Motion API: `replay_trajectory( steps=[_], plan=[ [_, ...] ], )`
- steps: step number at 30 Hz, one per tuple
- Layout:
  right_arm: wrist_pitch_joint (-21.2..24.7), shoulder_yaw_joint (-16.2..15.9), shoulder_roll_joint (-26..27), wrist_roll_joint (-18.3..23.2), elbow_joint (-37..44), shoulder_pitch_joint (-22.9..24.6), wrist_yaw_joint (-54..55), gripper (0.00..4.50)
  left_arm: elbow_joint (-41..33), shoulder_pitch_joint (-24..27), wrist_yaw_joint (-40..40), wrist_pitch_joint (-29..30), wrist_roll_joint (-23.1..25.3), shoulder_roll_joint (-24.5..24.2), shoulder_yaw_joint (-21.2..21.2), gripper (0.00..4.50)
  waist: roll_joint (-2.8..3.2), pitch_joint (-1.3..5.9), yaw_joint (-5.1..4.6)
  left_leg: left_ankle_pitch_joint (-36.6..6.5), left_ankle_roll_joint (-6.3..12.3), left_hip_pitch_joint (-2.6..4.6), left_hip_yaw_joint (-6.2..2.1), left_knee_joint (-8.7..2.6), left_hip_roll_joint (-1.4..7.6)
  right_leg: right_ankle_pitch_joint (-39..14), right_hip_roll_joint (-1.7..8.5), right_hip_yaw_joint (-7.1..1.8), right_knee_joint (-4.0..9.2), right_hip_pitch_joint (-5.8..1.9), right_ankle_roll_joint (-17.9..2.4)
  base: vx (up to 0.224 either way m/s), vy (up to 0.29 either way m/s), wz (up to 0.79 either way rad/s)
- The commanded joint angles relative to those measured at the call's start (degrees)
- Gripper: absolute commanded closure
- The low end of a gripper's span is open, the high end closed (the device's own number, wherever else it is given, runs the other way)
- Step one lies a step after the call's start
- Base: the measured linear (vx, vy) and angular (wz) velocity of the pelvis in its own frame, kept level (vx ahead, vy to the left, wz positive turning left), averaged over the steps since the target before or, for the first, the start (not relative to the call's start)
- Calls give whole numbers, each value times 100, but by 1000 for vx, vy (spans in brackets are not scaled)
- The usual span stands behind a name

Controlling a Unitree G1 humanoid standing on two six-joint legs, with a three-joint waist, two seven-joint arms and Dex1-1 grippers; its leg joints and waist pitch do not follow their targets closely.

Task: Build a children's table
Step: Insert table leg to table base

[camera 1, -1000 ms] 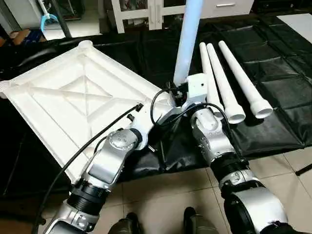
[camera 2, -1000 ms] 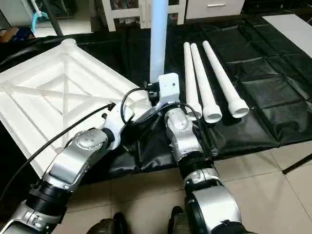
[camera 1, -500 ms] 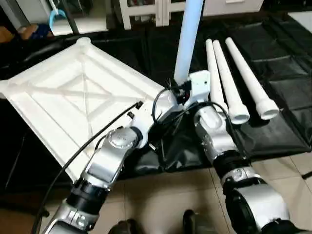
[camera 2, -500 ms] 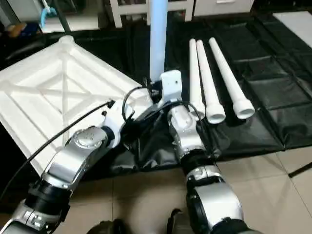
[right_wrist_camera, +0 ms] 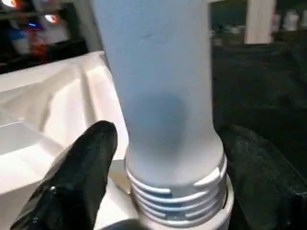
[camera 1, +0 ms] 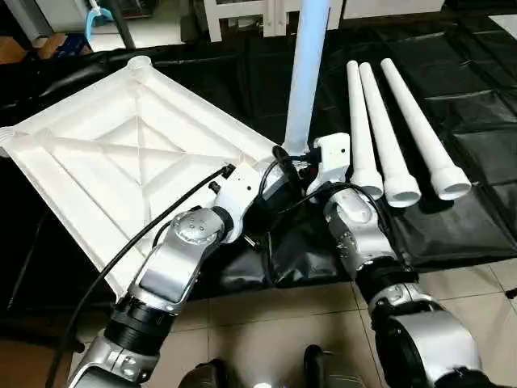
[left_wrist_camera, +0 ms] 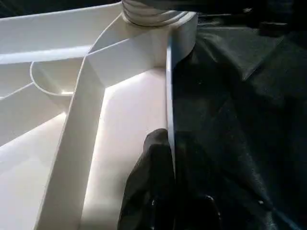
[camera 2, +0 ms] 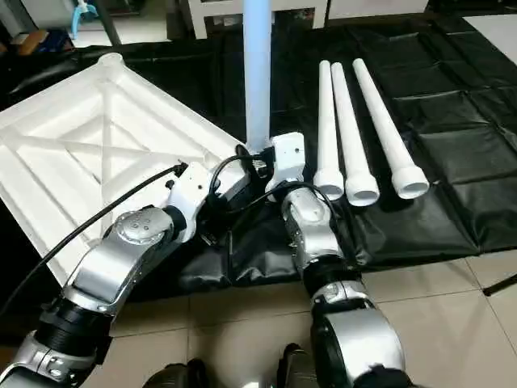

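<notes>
Left eye view is showing the white tabletop (camera 1: 121, 162) lying upside down on a black mat (camera 1: 460, 105). One leg (camera 1: 307, 73) is standing in its corner socket. Three spare legs (camera 1: 396, 137) are lying beside it. The left gripper (left_wrist_camera: 165, 191) is pinching the tabletop's edge. The right gripper (right_wrist_camera: 168, 158) is sitting loose around the standing leg, fingers (right_wrist_camera: 81, 172) apart.

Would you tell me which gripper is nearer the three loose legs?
Right. The right gripper straddles the upright leg beside the three loose legs; the left gripper pinches the tabletop's rim.
</notes>
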State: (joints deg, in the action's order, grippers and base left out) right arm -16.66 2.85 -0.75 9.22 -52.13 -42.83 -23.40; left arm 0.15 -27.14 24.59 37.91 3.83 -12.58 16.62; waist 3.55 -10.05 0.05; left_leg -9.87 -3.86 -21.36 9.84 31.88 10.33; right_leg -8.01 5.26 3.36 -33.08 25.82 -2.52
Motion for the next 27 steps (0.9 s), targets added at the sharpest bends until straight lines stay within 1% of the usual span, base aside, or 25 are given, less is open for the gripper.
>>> replay_trajectory(
  steps=[1, 2, 3, 4, 5, 6, 7, 8, 9, 10, 11, 12, 13, 14, 15, 16, 17, 18, 19, 21, 22, 23, 24, 27],
  plan=[
    [131, -68, -21, 143, 467, 148, -375, 51, -14, 211, 234, -261, -64, -160, 53, 450, -77, 530, 12, -790, 999, -5, 18, -253, 144, -1220, 207, -185, 332, -410, -1374, 0, 0, 0],
    [229, -86, -95, 216, 726, 261, -546, 42, -57, 271, 429, -256, -109, -269, 118, 450, -72, 533, 21, -739, 1022, -14, 18, -247, 154, -1141, 217, -185, 318, -419, -1395, 0, 0, 0],
    [245, -89, -108, 228, 768, 279, -572, 31, -65, 281, 461, -254, -116, -287, 129, 450, -65, 558, 27, -555, 1092, -21, 14, -228, 157, -900, 215, -179, 270, -442, -1438, 0, 0, 0],
    [293, -99, -145, 263, 891, 333, -651, 31, -88, 311, 556, -248, -138, -340, 163, 450, -51, 559, 24, -483, 1121, -21, 8, -229, 168, -816, 212, -171, 257, -434, -1489, 0, 0, 0],
    [431, -119, -286, 326, 1172, 458, -832, 21, -137, 387, 764, -293, -166, -484, 241, 450, -51, 567, 34, -348, 1190, -4, 17, -206, 161, -629, 187, -162, 244, -433, -1537, 0, 0, 0],
    [616, -124, -468, 355, 1391, 553, -972, 7, -191, 471, 959, -340, -230, -598, 279, 450, -45, 571, 39, -232, 1243, -4, 18, -195, 179, -446, 186, -160, 212, -426, -1594, 0, 0, 0],
    [664, -124, -514, 367, 1440, 573, -1012, 7, -203, 491, 1008, -359, -250, -623, 286, 450, -47, 586, 44, -120, 1275, -7, 15, -180, 171, -355, 182, -155, 194, -446, -1617, 0, 0, 0],
    [879, -122, -704, 414, 1657, 660, -1183, 3, -258, 574, 1209, -436, -340, -719, 311, 450, -41, 579, 54, -112, 1292, 7, 15, -180, 175, -350, 177, -155, 200, -435, -1632, 0, 0, 0],
    [979, -134, -846, 429, 1786, 707, -1332, 3, -297, 628, 1341, -449, -426, -766, 305, 450, -42, 589, 65, -44, 1322, 6, 15, -168, 177, -293, 174, -154, 187, -438, -1655, 0, 0, 0],
    [1056, -142, -949, 435, 1914, 754, -1451, 3, -330, 669, 1444, -479, -487, -806, 303, 450, -42, 569, 71, -108, 1317, -10, 17, -166, 175, -403, 173, -147, 198, -440, -1636, 0, 0, 0],
    [1180, -144, -1091, 474, 2041, 794, -1630, 3, -374, 723, 1617, -552, -551, -887, 332, 450, -51, 566, 72, -182, 1300, -11, 24, -168, 169, -502, 174, -147, 210, -445, -1613, 0, 0, 0],
    [1322, -153, -1211, 517, 2164, 833, -1786, 3, -413, 766, 1752, -592, -600, -960, 359, 450, -56, 560, 76, -335, 1240, -18, 19, -178, 174, -718, 193, -149, 229, -452, -1569, 0, 0, 0],
    [1449, -194, -1333, 531, 2251, 869, -1958, 3, -442, 798, 1865, -650, -617, -1039, 397, 450, -50, 553, 76, -477, 1154, -7, 18, -185, 185, -930, 201, -153, 248, -440, -1511, 0, 0, 0],
    [1629, -281, -1525, 532, 2339, 922, -2248, 3, -486, 842, 2002, -691, -642, -1137, 438, 450, -53, 549, 72, -566, 1121, 0, 21, -187, 173, -1036, 187, -149, 265, -443, -1488, 0, 0, 0],
    [1709, -360, -1675, 525, 2377, 970, -2508, 3, -515, 869, 2065, -688, -660, -1189, 449, 450, -51, 549, 87, -698, 1046, 24, 25, -194, 190, -1170, 190, -155, 278, -431, -1437, 0, 0, 0],
    [1796, -413, -1781, 533, 2452, 1021, -2672, 3, -531, 887, 2114, -696, -671, -1221, 452, 450, -49, 530, 77, -796, 990, 26, 34, -200, 192, -1270, 187, -164, 293, -418, -1413, 0, 0, 0],
    [1896, -430, -1871, 567, 2487, 1058, -2803, 3, -542, 903, 2170, -732, -683, -1253, 455, 450, -47, 533, 83, -813, 957, 31, 34, -201, 194, -1318, 194, -167, 297, -417, -1396, 0, 0, 0],
    [2045, -458, -2004, 647, 2510, 1100, -3068, 3, -556, 919, 2216, -765, -692, -1284, 452, 450, -71, 543, 77, -843, 924, 25, 32, -202, 185, -1355, 189, -169, 297, -438, -1377, 0, 0, 0],
    [2172, -485, -2113, 715, 2514, 1125, -3301, 3, -563, 927, 2253, -793, -703, -1303, 445, 450, -74, 547, 88, -843, 918, 45, 42, -201, 203, -1347, 192, -180, 306, -412, -1382, 0, 0, 0],
    [2246, -506, -2178, 747, 2521, 1139, -3444, 3, -563, 929, 2277, -807, -710, -1308, 436, 450, -59, 538, 95, -925, 895, 57, 44, -200, 207, -1437, 196, -183, 320, -406, -1385, 0, 0, 0],
    [2284, -539, -2209, 756, 2502, 1136, -3561, 3, -555, 927, 2292, -818, -711, -1308, 438, 450, -68, 547, 86, -897, 873, 29, 29, -201, 203, -1433, 200, -174, 299, -435, -1382, 0, 0, 0],
    [2317, -572, -2240, 750, 2491, 1134, -3668, 3, -543, 922, 2318, -839, -705, -1315, 444, 450, -96, 560, 86, -861, 869, 20, 25, -200, 203, -1411, 202, -172, 297, -448, -1374, 0, 0, 0],
    [2354, -606, -2260, 745, 2470, 1122, -3760, 3, -534, 917, 2334, -846, -700, -1321, 450, 450, -88, 572, 93, -790, 881, 27, 21, -191, 204, -1337, 204, -174, 281, -444, -1383, 0, 0, 0],
    [2356, -719, -2325, 666, 2358, 1054, -3920, 3, -533, 909, 2345, -864, -706, -1354, 472, 450, -107, 601, 99, -595, 963, 6, 21, -165, 197, -1152, 216, -174, 253, -462, -1427, 0, 0, 0]
  ],
)
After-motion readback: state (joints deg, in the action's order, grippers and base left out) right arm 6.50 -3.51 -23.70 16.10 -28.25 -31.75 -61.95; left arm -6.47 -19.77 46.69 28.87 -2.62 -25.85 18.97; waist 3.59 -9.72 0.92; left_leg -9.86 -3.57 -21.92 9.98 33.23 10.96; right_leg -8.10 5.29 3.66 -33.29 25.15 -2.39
